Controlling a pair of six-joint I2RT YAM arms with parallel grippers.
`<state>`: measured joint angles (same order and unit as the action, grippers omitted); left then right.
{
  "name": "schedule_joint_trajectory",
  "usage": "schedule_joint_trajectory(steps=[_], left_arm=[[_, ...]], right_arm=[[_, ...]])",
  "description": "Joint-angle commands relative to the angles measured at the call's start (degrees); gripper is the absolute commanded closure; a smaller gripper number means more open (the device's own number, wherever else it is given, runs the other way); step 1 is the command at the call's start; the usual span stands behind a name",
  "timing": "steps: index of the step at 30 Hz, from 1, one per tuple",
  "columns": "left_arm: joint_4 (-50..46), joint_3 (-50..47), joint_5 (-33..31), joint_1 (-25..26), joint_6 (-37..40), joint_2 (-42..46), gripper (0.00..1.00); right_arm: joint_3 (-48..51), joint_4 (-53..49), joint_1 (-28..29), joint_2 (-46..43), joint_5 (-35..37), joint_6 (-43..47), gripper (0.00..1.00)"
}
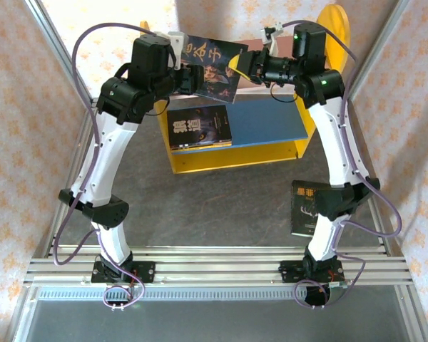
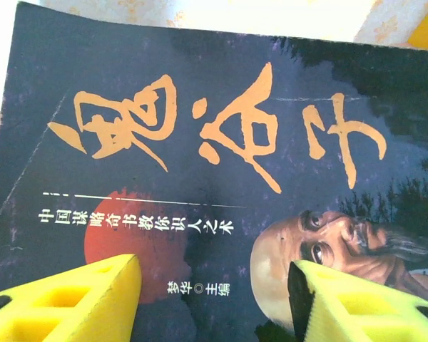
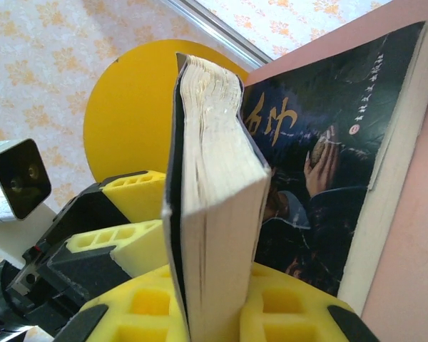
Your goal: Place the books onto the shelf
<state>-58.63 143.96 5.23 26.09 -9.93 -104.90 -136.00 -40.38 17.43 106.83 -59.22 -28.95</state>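
My right gripper [image 3: 214,306] is clamped tight on one edge of the held book [image 3: 214,178]. The book stands edge-on between the yellow fingers, above the pink upper board [image 3: 414,214] of the shelf [image 1: 228,155]. My left gripper [image 2: 214,299] has its fingers spread with nothing between them. They sit close in front of the held book's front cover.

Status of placement:
- A second book [image 3: 328,142] lies flat on the pink upper board.
- A third book [image 1: 198,128] lies flat on the blue lower board [image 1: 267,121].
- A fourth book [image 1: 308,206] lies on the table [image 1: 214,214] beside my right arm, not yet collected.

I judge the task to be roughly half done. Remaining steps are to seat the held book on the shelf, then fetch the fourth book.
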Motion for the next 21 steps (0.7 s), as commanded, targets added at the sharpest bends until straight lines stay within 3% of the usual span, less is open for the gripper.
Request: schedule_joint_trajectory(steps=[1,13,21], left_arm=[[-3.4,0.9,-1.0,-0.5,1.1,-0.8,0.45],[-4.2,-1.0,0.3,-1.2,-0.9,-1.4,0.49],[-3.6,-1.9,0.6,-1.5,-1.3,-1.1,0.50]], right_arm=[[-3.7,-0.9,-0.2,0.4,2.4,3.7,0.84],[-4.9,-5.6,-0.1,1.0,12.4,8.8,0.55],[-1.8,-8.2,0.3,-1.3,16.4,13.0,0.49]])
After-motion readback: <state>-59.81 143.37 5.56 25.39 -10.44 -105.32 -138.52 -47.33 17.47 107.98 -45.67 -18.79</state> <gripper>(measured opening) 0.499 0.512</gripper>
